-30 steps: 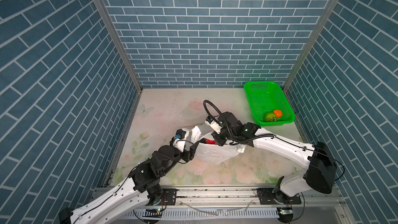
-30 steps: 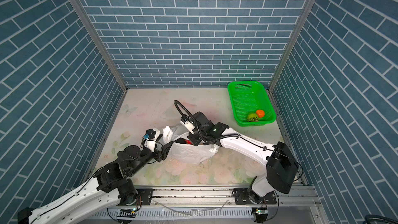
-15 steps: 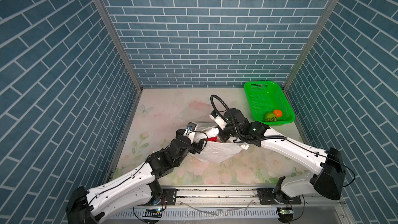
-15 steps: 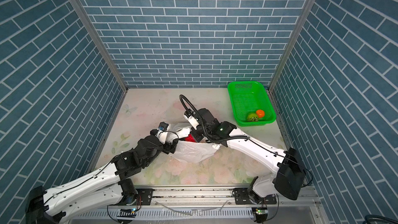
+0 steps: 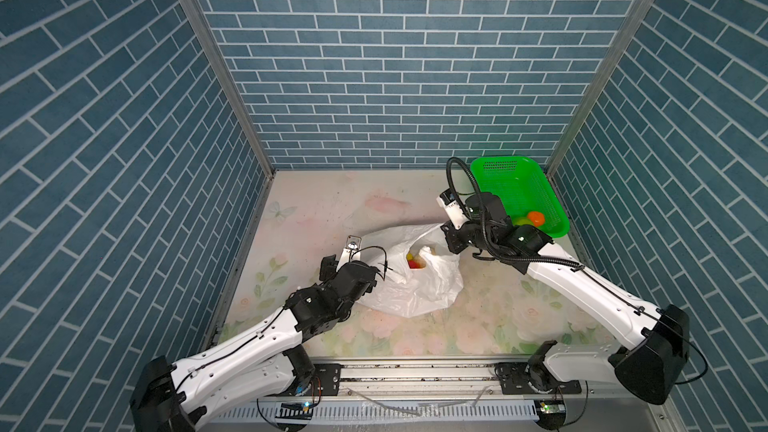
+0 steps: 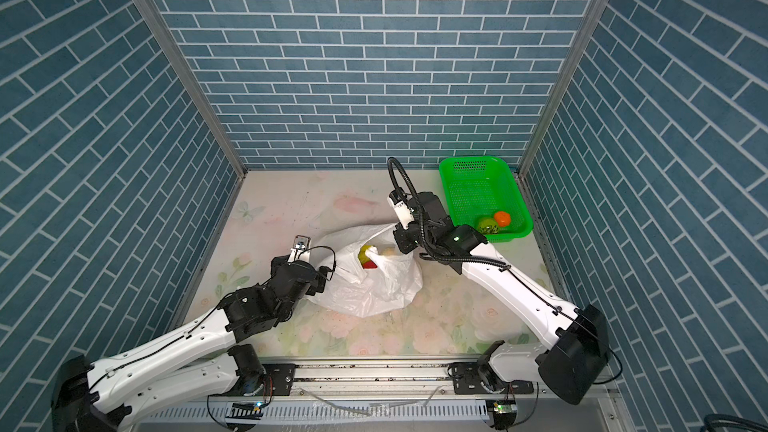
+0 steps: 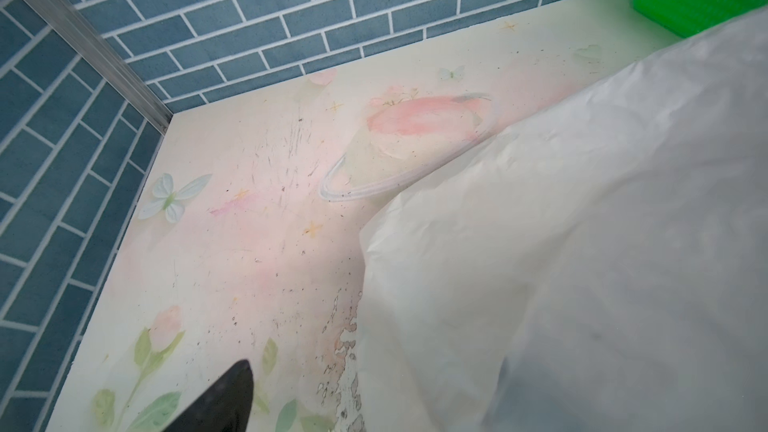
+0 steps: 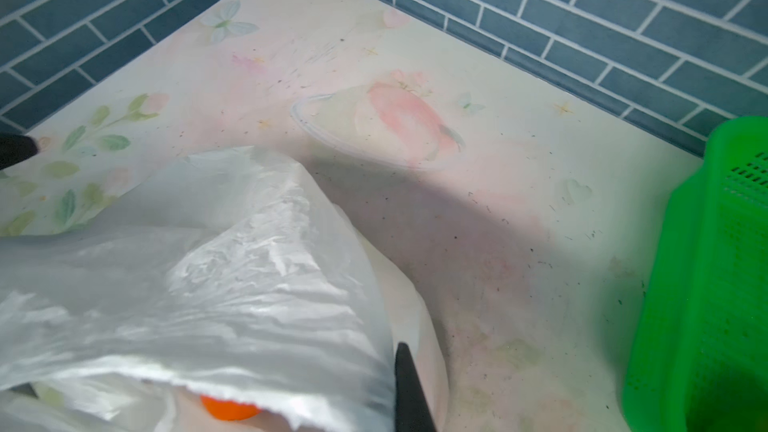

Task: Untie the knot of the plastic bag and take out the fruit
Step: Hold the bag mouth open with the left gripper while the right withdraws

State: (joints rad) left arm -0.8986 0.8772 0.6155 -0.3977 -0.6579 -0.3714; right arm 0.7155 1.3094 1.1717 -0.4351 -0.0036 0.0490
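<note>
Floral tabletop: we work on a pale flower-printed table surface [image 5: 316, 209], boxed in by blue brick-pattern walls.
Left gripper: the left gripper [image 5: 351, 264] has opened wider within the last second and drawn back to the bag's left flank. Its jaws stand wide apart, with nothing held that we can see.
Right gripper: the right gripper [image 5: 451, 241] is clamped tight on the rim of the thin, crinkly, translucent white plastic bag [image 5: 415, 288] and has hauled that rim out toward the basket side.
Plastic bag: it lies mid-table between the two arms. Its mouth now gapes upward where both grippers crowded it a second ago.
Knot: we find no tied bunch in any view, so we judge the knot undone (the open mouth says as much).
Fruit: the small toy fruit [image 5: 415, 261], yellow and red, sits inside the bag mouth with two more already in the green basket.
Meaning: untying looks finished and unloading comes next. The open left gripper seems best placed to reach in.
Green basket: the green plastic mesh basket [image 5: 540, 184] stands at the far right corner, just beyond the right wrist.
Top views alone: these show both arms and the open mouth.
Right wrist view alone: this shows an orange fruit under the bag's rim.
Left wrist view alone: this shows one black fingertip [image 7: 226, 398]. Bag film hides the other.
</note>
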